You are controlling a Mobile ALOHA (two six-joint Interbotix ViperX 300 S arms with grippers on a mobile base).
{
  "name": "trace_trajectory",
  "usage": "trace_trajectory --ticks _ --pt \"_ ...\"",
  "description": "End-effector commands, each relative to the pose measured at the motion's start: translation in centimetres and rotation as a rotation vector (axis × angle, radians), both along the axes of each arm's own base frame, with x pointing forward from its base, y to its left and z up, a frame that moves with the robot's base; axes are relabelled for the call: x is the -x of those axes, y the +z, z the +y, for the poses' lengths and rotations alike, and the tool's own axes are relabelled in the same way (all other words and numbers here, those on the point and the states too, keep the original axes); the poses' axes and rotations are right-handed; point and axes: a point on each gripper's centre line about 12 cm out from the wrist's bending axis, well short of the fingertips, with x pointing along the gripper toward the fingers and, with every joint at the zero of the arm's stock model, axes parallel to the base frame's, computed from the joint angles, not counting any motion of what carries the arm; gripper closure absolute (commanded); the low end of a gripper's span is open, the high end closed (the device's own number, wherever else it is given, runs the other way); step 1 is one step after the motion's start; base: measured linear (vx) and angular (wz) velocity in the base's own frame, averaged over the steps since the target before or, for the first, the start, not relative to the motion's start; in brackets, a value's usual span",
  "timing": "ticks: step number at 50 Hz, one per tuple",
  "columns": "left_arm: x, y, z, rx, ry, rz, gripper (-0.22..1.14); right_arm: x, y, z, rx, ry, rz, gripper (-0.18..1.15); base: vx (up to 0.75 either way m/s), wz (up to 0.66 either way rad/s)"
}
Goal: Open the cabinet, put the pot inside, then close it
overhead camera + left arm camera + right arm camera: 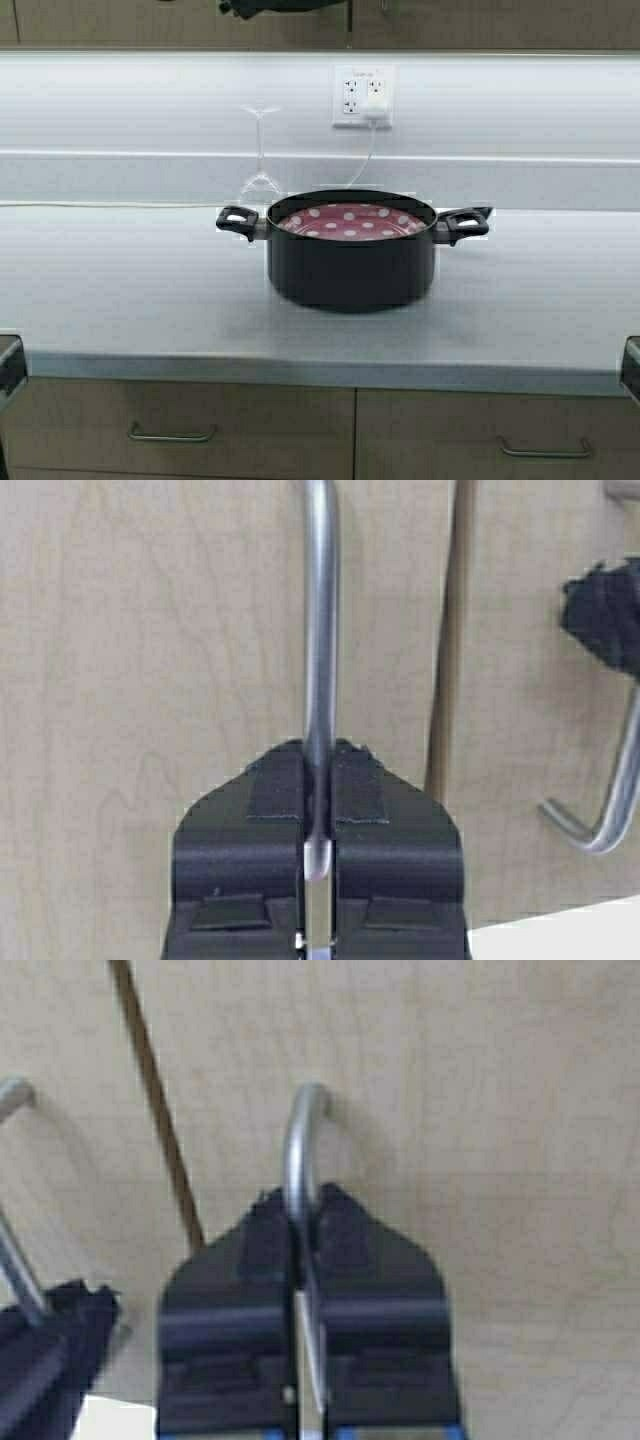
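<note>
The black pot with a pink-red polka-dot inside stands upright on the white counter, mid-frame, with neither gripper near it. The cabinet hangs above; only its lower edge shows in the high view. In the left wrist view, my left gripper is shut on the curved silver handle of the left tan door. In the right wrist view, my right gripper is shut on the handle of the right door. Both doors look closed, with a thin seam between them.
An upturned wine glass stands behind the pot to its left. A wall outlet with a plugged white cable sits above the pot. Base cupboards with bar handles lie below the counter edge. A dark arm part shows at the top.
</note>
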Motion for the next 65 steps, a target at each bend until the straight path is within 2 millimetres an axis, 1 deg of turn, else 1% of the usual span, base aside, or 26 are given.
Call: trace_trajectory --ticks 1,8,12,18,24,30,36,44,50,54,59,65 --pt "2.4 3.7 2.1 0.042 0.008 -0.041 0.89 3.0 2.8 -1.9 -0.043 0.013 -0.021 0.9 0.02 0.01" --pt "4.7 4.6 3.6 0.031 0.001 -0.032 0.89 5.0 2.8 -2.4 -0.04 0.052 0.007 0.9 0.01 0.01" --pt "5.7 4.6 4.2 0.026 -0.007 -0.013 0.89 6.0 2.6 -2.7 -0.038 0.075 0.026 0.9 -0.01 -0.01" --pt "6.8 4.7 4.8 0.013 -0.017 0.004 0.89 7.0 2.2 -3.0 -0.026 0.094 0.043 0.9 -0.03 -0.01" --pt "7.8 4.8 5.6 0.007 -0.022 0.02 0.89 7.7 1.8 -2.9 0.002 0.14 0.067 0.9 -0.07 -0.02" --pt "8.3 4.4 7.0 -0.007 -0.012 0.055 0.89 7.9 1.0 -3.4 0.012 0.166 0.112 0.9 -0.11 -0.04" --pt "8.4 3.6 8.7 -0.022 0.014 0.091 0.89 8.1 0.6 -4.7 0.017 0.156 0.133 0.9 -0.13 -0.04" --pt "8.5 3.8 10.5 -0.05 0.037 0.085 0.89 7.9 0.3 -5.8 0.069 0.201 0.174 0.9 -0.18 -0.06" --pt "8.3 4.1 11.3 -0.075 0.032 0.1 0.89 7.5 -0.3 -7.6 0.092 0.165 0.187 0.9 -0.2 -0.07" --pt "8.1 3.8 12.2 -0.083 0.047 0.127 0.89 7.2 -0.5 -8.8 0.098 0.142 0.197 0.9 -0.19 -0.05" --pt "8.2 3.6 13.6 -0.089 0.068 0.15 0.89 7.1 -0.7 -9.6 0.11 0.133 0.21 0.9 -0.18 -0.02" --pt "8.4 3.5 14.5 -0.107 0.078 0.161 0.89 6.9 -0.8 -11.0 0.127 0.123 0.228 0.9 -0.16 0.04"
